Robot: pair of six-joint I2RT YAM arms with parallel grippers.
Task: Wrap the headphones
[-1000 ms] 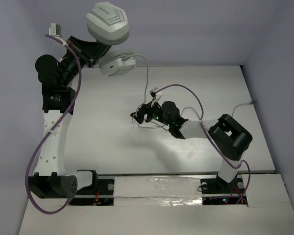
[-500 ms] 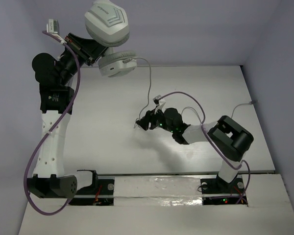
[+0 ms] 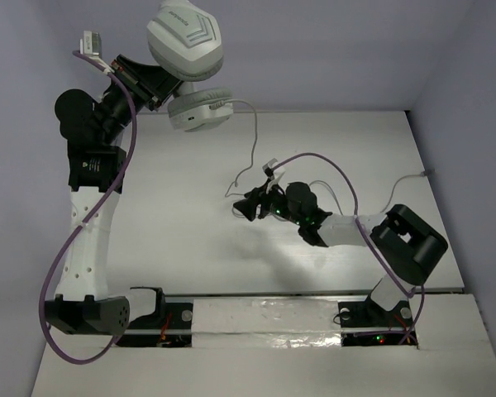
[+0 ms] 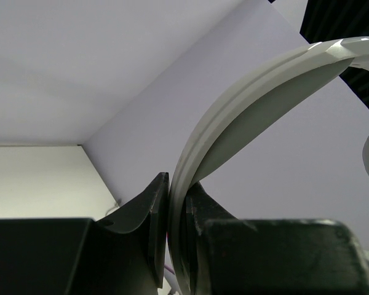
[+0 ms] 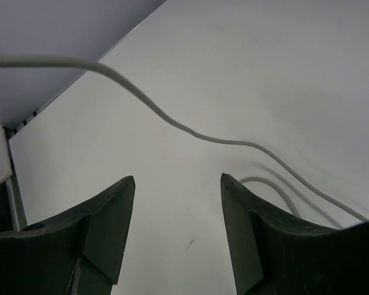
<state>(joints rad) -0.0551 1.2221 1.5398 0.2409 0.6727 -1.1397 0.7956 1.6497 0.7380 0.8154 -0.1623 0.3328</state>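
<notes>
The left claw (image 3: 155,83) is raised over the far left of the tabletop (image 3: 165,215), clamped tight on the white headband (image 4: 234,117) of the headphones (image 3: 186,41). In the left wrist view the band sits pinched between its two dark fingers (image 4: 150,215). One ear cup (image 3: 184,37) shows above the claw, the other (image 3: 200,109) just below and to its right. The thin grey cord (image 3: 254,141) leaves the lower cup and runs down toward the middle of the tabletop, where the right claw (image 3: 246,207) sits low. That claw is partly open and grips nothing. In the right wrist view the cord crosses just ahead of its fingertips (image 5: 114,203), and more cord lies near one finger.
</notes>
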